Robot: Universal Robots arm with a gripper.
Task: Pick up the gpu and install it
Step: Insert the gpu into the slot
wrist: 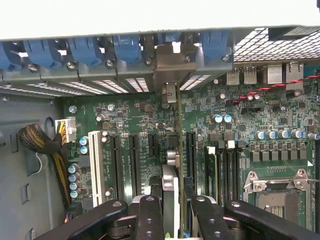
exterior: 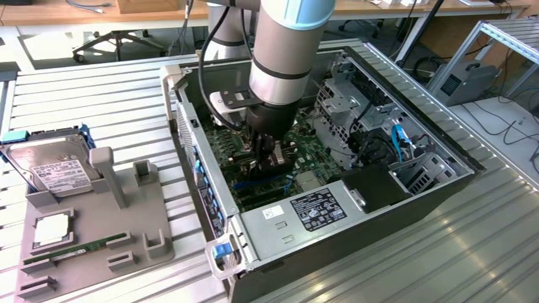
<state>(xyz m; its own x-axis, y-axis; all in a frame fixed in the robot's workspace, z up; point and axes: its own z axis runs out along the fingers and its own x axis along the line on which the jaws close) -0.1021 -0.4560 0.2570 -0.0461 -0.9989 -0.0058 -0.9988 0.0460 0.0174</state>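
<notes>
Wrist view: pincer (wrist: 172, 210) clamped partway shut on the gpu (wrist: 171, 192), held edge-on above the motherboard (wrist: 135, 120), bracket toward twelve o'clock.

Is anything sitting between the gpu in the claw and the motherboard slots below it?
Nothing visible does. The claw grips the gpu edge-on inside the computer case, its bracket up at the rear slot openings. The expansion slots on the motherboard beside it look bare.
</notes>
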